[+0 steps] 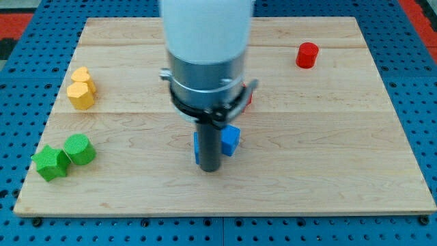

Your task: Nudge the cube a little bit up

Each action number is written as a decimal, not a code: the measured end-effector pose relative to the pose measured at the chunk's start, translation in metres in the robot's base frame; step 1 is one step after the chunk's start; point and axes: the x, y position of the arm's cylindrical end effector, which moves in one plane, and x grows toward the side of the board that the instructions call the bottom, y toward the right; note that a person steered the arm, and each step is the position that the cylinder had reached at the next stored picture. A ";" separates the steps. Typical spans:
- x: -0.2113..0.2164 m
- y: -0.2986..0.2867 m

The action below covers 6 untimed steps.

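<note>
A blue cube lies near the middle of the wooden board. Another blue block sits just to its left, mostly hidden behind my rod. My tip rests on the board between the two blue blocks, at their lower edge, touching or nearly touching both. A red block peeks out behind the arm's collar, above the cube.
A red cylinder stands at the view's upper right. Two yellow blocks sit together at the left. A green star and a green cylinder sit at the lower left. The arm's body hides the board's upper middle.
</note>
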 end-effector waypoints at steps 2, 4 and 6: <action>-0.006 -0.020; -0.012 0.032; -0.022 0.068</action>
